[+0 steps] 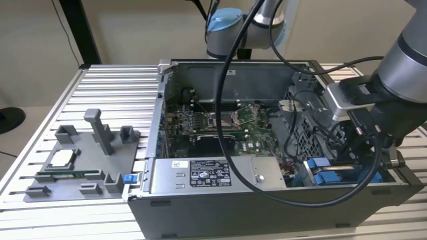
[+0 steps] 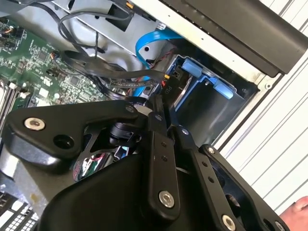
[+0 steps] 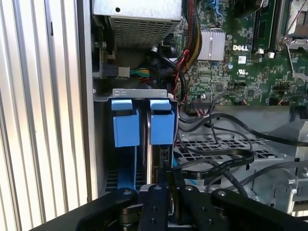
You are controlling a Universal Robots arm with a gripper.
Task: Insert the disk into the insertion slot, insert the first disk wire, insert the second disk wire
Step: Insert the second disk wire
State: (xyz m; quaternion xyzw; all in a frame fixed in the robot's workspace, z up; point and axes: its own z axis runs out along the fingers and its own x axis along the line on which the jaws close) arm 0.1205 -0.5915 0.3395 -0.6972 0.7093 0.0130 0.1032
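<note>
From my remote station I take the open grey desktop computer case (image 1: 220, 200) as my landmark. My black linkage gripper (image 3: 166, 192) is down inside the case's corner on the exterior view's right, just beside the blue-tabbed drive bay. In the first wrist view its fingers (image 3: 155, 204) stand close together, nearly touching, around what looks like a thin dark edge; I cannot say for sure that they pinch anything (the linkage hides the tips).

The insertion slot (image 3: 126, 159), a grey metal bay with blue plastic guide rails, sits in that same corner of the case, hard against its side wall. Two bright blue plastic tabs (image 3: 142, 122) stand side by side at its mouth, and a flat dark slab runs down from the tab nearer the motherboard straight toward my gripper. I judge that slab to be the disk (image 3: 161, 156) in its blue carrier, already seated in the bay or nearly so.

As for the wires, a light blue flat cable (image 2: 144, 45) and several black leads lie loose near the bay, so I judge both cable connections are still to do.
</note>
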